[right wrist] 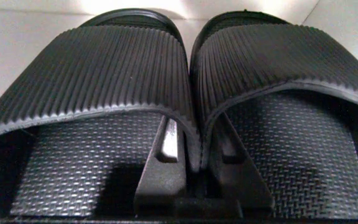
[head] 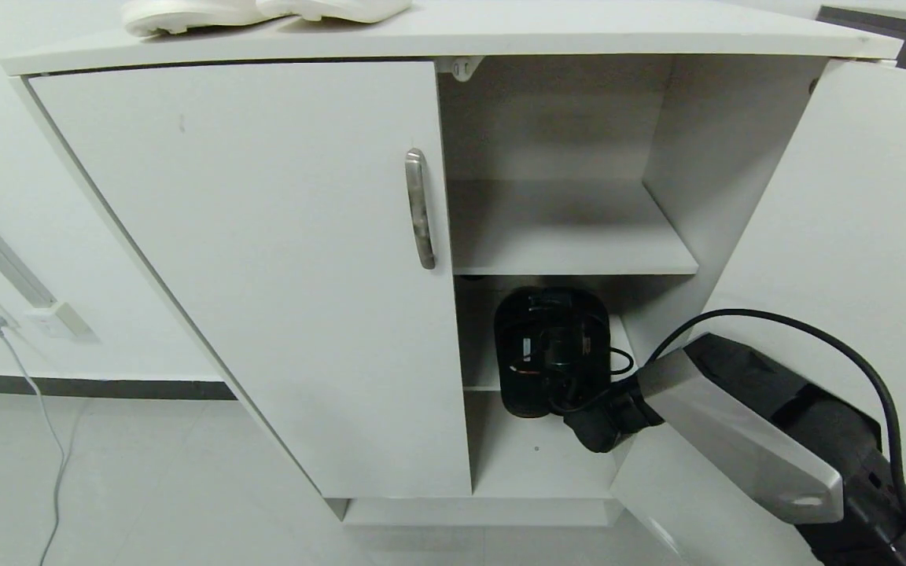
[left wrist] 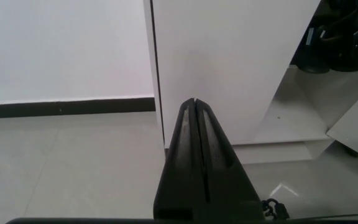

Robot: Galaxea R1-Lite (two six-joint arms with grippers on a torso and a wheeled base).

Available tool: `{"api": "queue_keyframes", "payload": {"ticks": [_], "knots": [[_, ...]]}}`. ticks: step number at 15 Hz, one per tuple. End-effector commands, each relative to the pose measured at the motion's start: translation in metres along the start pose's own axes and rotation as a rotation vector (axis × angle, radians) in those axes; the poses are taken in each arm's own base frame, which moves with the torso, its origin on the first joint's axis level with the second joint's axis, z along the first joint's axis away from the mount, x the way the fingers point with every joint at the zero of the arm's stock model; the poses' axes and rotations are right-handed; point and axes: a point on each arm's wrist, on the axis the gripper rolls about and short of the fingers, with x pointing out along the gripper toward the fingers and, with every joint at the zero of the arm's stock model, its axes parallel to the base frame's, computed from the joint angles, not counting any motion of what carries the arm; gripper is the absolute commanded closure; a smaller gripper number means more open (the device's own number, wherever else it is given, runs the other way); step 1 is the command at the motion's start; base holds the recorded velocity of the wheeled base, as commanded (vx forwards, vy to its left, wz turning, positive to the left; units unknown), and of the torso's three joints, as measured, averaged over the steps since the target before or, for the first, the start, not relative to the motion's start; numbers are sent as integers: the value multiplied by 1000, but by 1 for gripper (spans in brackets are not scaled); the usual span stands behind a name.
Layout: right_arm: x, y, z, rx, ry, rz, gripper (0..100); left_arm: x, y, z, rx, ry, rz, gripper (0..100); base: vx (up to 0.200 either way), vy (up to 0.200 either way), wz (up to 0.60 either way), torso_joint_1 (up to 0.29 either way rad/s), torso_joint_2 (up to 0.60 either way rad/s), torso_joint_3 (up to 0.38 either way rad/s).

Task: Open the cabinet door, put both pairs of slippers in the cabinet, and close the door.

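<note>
The right pincer [right wrist: 194, 142] is clamping the ribbed black slippers [right wrist: 114, 68], side by side, under the upper shelf [head: 571, 228] of the cabinet [head: 579, 35]; the left pincer [left wrist: 194, 107] is sitting pressed together.

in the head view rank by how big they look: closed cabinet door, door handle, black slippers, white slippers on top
1. closed cabinet door, by far largest
2. black slippers
3. door handle, smallest
Unranked: white slippers, cut off by the picture's top edge, so unsure against the black pair.
</note>
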Motion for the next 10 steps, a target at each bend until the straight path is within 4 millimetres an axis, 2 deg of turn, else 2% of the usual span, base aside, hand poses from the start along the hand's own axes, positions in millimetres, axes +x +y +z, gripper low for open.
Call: {"api": "queue_keyframes", "payload": {"ticks": [1,4,10], "knots": [[5,0,3,8,-9,1,100,0,0,0,0,2,0,100,0,0,0,0,0,0],[9,3,15,8,-9,5,100,0,0,0,0,2,0,100,0,0,0,0,0,0],[21,9,14,5,-4,0,100,0,0,0,0,3,0,100,0,0,0,0,0,0]]}}
